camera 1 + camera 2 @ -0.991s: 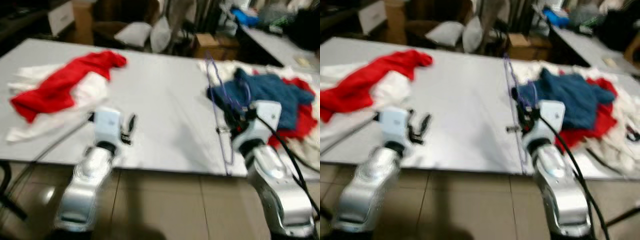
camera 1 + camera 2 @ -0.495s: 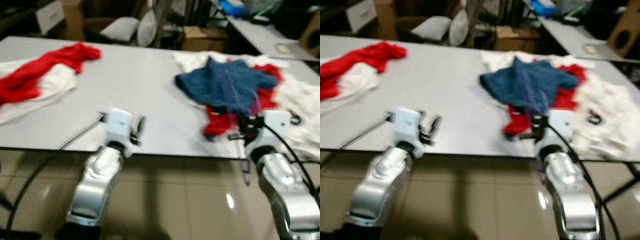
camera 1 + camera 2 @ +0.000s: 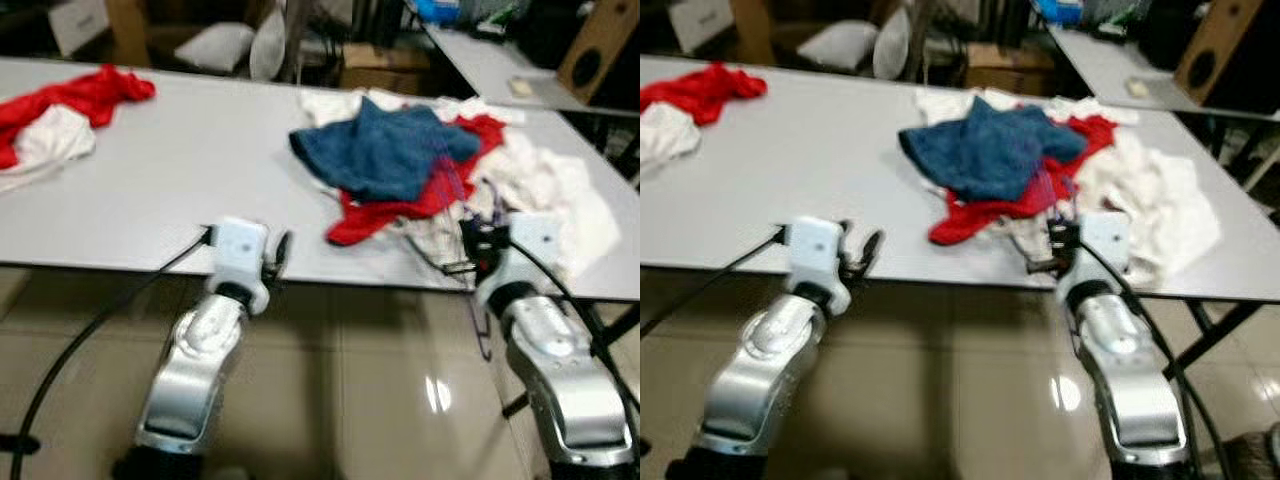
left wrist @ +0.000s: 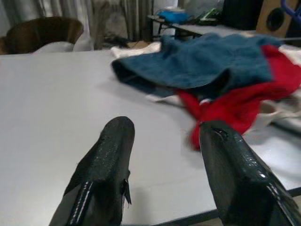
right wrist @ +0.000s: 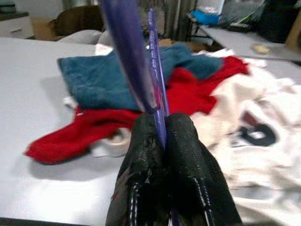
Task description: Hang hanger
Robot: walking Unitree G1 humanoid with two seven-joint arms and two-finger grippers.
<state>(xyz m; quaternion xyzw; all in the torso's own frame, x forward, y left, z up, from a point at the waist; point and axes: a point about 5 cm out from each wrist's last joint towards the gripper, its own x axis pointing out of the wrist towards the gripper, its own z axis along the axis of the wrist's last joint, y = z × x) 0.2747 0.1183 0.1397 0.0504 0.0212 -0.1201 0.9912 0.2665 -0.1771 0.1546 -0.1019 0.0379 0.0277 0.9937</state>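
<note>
A thin purple hanger (image 5: 154, 66) stands upright between the fingers of my right gripper (image 5: 161, 125), which is shut on it. In the left eye view that gripper (image 3: 478, 248) sits at the near edge of the grey table (image 3: 150, 190), in front of a heap of clothes; the hanger's wire (image 3: 479, 328) also hangs below the table edge. My left gripper (image 4: 162, 136) is open with nothing between its fingers and hovers at the table's near edge (image 3: 277, 258), left of the heap.
The heap holds a blue garment (image 3: 380, 150), a red one (image 3: 400, 205) and white shirts (image 3: 550, 190). Red and white clothes (image 3: 60, 110) lie at the table's far left. A second table (image 3: 480, 60) and a speaker box (image 3: 595, 45) stand behind. Glossy tiled floor (image 3: 350, 400) lies below.
The camera has swung to the right, so the table and clothes have slid left in view. The right gripper keeps its hold on the hanger; the left stays open.
</note>
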